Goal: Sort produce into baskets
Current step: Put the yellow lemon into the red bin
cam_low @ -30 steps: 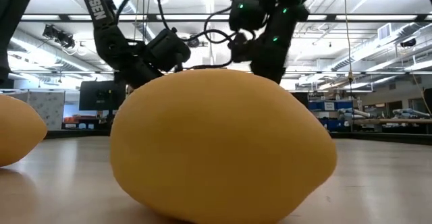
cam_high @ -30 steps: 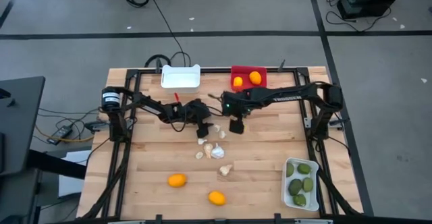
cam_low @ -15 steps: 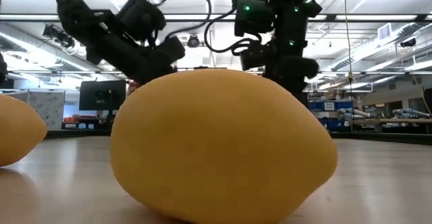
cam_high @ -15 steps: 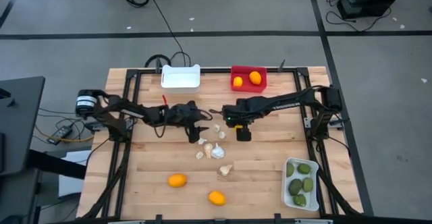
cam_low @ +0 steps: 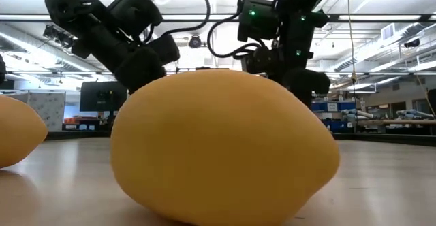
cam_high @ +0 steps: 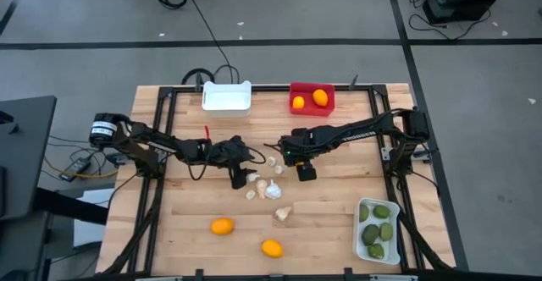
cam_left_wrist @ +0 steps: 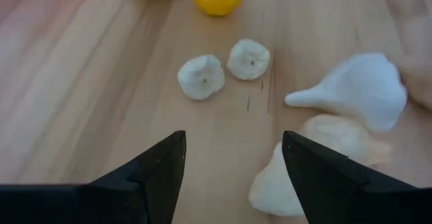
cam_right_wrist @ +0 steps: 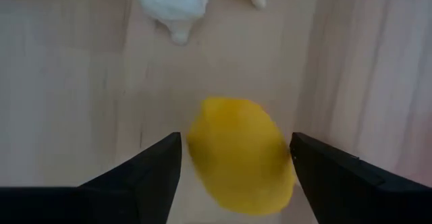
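**Two arms down among the loose produce, neither carrying anything**

Both arms are low over the middle of the surface point(cam_high: 339, 196), at the picking stage of the sort. In the right wrist view the right jaws stand open on either side of a yellow fruit point(cam_right_wrist: 239, 155) that lies on the wood. Whether the pads touch its skin I cannot tell. The left jaws are open too and hold nothing, poised just beside the scatter of garlic bulbs point(cam_high: 267, 185). Two small bulbs point(cam_left_wrist: 201, 77) lie ahead of them and a larger one point(cam_left_wrist: 358, 96) off to the side.

My reading is that the right arm should close on the yellow fruit and carry it to the red basket point(cam_high: 292, 88), which already holds two citrus pieces. The left arm needs to centre on one bulb, and the empty white basket point(cam_high: 226, 103) looks like the place for it. The other white basket point(cam_high: 357, 226) holds the green fruits point(cam_high: 378, 222). Two orange fruits point(cam_high: 222, 226) wait nearer the front edge.

From above, the right arm hides most of the yellow fruit. The low view is nearly filled by one large citrus point(cam_low: 225, 148), which blocks the surface behind it.
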Robot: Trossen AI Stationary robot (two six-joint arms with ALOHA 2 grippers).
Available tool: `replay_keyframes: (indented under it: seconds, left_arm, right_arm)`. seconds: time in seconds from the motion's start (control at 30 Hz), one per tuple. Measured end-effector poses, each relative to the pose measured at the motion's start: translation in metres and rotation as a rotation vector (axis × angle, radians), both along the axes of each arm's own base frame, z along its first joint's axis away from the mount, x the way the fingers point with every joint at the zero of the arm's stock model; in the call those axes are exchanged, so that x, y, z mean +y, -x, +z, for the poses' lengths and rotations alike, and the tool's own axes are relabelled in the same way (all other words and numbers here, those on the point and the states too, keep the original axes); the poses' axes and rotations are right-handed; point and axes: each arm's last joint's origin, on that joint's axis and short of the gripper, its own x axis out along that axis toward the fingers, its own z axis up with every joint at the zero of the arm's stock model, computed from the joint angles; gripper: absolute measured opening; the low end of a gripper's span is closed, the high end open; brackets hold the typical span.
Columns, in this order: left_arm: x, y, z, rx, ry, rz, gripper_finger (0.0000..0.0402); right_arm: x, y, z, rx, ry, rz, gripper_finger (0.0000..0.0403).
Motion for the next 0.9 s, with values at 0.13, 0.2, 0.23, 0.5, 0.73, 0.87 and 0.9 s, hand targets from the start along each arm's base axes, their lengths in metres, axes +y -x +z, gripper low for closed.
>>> replay_keyframes:
  seconds: [0.13,0.2,0.23,0.5,0.73,0.87,0.9]
  left_arm:
    - [-0.006,0.002,0.003,-0.004,0.027,0.01,0.0253]
    - [-0.009,0.001,0.006,-0.022,0.032,0.003,0.0253]
    - [-0.011,0.003,0.008,-0.022,0.034,0.007,0.0253]
    - [-0.02,0.013,0.039,-0.141,-0.007,0.05,0.0251]
    - [-0.02,0.027,0.05,-0.19,-0.029,0.099,0.0242]
    - [-0.021,0.037,0.039,-0.176,0.005,0.123,0.0241]
    - [-0.021,0.04,0.035,-0.167,0.017,0.129,0.024]
  right_arm:
    - [-0.003,-0.001,-0.003,-0.002,-0.024,0.001,0.0261]
    - [-0.006,-0.002,-0.007,0.016,-0.032,-0.006,0.0252]
    - [-0.007,-0.002,-0.008,0.019,-0.034,-0.01,0.0248]
    - [-0.009,0.0,-0.003,0.042,-0.03,-0.03,0.0213]
    - [-0.023,-0.014,0.03,-0.072,0.09,-0.057,0.0208]
    - [-0.048,-0.012,0.047,-0.124,0.212,-0.148,0.0207]
    - [-0.055,-0.01,0.05,-0.124,0.242,-0.17,0.0207]
